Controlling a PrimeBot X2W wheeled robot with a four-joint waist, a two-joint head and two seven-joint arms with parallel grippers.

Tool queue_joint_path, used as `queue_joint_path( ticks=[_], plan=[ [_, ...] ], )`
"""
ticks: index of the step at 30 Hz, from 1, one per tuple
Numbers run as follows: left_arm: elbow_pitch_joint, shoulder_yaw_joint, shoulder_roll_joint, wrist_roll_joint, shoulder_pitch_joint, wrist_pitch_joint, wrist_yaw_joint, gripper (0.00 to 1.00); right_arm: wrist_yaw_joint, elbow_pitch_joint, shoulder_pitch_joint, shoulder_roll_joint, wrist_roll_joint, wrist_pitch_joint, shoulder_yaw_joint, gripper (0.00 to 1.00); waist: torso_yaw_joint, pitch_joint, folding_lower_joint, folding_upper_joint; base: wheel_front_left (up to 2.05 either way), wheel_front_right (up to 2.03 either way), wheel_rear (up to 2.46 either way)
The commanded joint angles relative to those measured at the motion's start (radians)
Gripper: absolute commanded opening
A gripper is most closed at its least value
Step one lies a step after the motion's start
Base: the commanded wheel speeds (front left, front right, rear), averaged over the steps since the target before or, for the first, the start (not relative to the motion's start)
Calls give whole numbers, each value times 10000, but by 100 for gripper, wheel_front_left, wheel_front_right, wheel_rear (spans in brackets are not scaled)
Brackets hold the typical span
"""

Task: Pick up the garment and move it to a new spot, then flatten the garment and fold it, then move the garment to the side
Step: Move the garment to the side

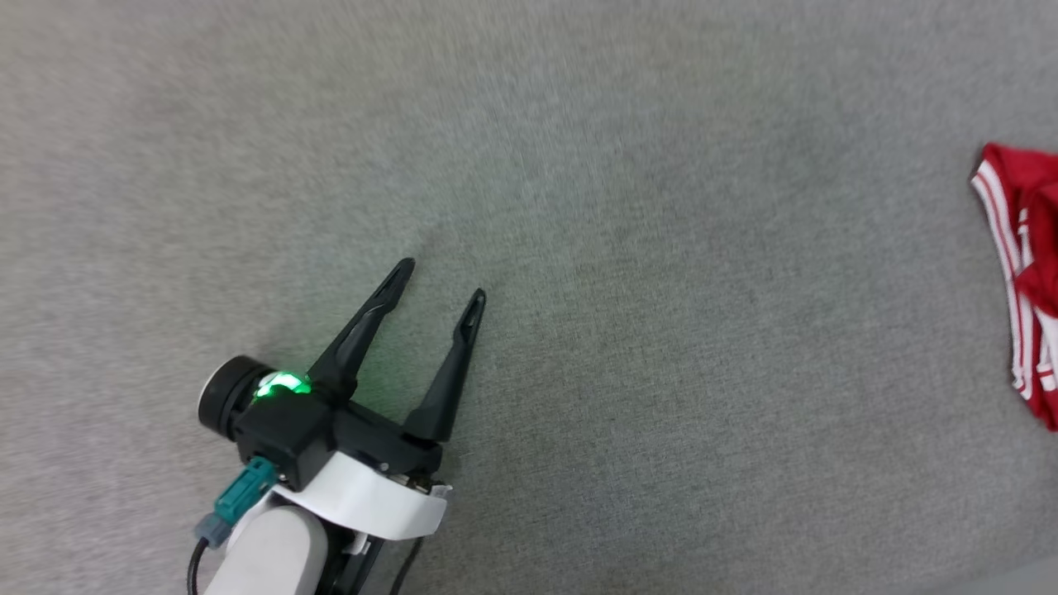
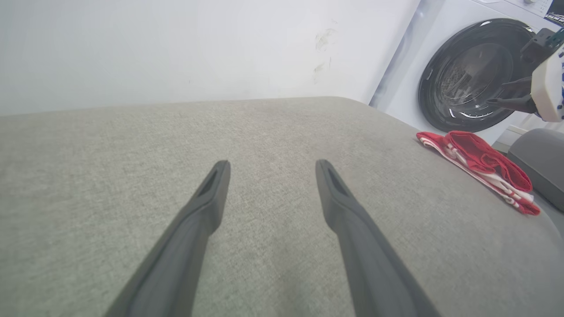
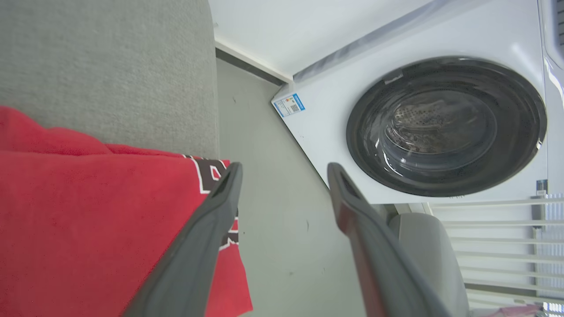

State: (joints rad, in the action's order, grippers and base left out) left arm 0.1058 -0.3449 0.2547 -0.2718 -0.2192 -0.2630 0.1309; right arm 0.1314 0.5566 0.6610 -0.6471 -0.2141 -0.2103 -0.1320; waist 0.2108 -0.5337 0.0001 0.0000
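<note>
Since garment (image 2: 478, 160) looks soft, light, bunched near washing machine (image 2: 471, 75): pinch thick fold; left gripper (image 1: 441, 281), right gripper (image 3: 284, 169) both spread, empty.

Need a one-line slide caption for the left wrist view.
Left gripper open above the grey upholstered surface; the red garment lies near its far edge, by a washing machine.

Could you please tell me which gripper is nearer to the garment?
Right. The right gripper hovers open beside the garment; the left gripper is over the grey surface, far from it.
</note>
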Motion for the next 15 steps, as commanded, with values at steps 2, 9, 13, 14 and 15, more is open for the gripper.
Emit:
queue_joint_path(
  ticks=[2, 9, 13, 14, 15],
  plan=[
    [-95, 296, -213, -83, 293, -21, -31, 100, -14, -376, 45, 217, 125, 156, 146, 100, -372, 1123, -1, 0, 0, 0, 0],
    [-209, 1509, -702, -44, 906, -21, -120, 100, -12, -2072, -391, 954, 812, 677, 469, 100, -1075, 2498, -1, 0, 0, 0, 0],
    [-178, 2261, -986, -5, 1300, -21, -160, 100, -11, -3370, -1112, 1836, 1264, 1064, 253, 100, -1448, 3185, -1, 0, 0, 0, 0],
    [-177, 2433, -1039, 10, 1393, -21, -158, 100, -12, -3696, -1344, 2086, 1346, 1152, 181, 100, -1533, 3337, -1, 0, 0, 0, 0],
    [-179, 2618, -1095, 34, 1489, -21, -160, 100, -12, -4043, -1615, 2339, 1416, 1258, 105, 100, -1611, 3485, -1, 0, 0, 0, 0]
  ],
)
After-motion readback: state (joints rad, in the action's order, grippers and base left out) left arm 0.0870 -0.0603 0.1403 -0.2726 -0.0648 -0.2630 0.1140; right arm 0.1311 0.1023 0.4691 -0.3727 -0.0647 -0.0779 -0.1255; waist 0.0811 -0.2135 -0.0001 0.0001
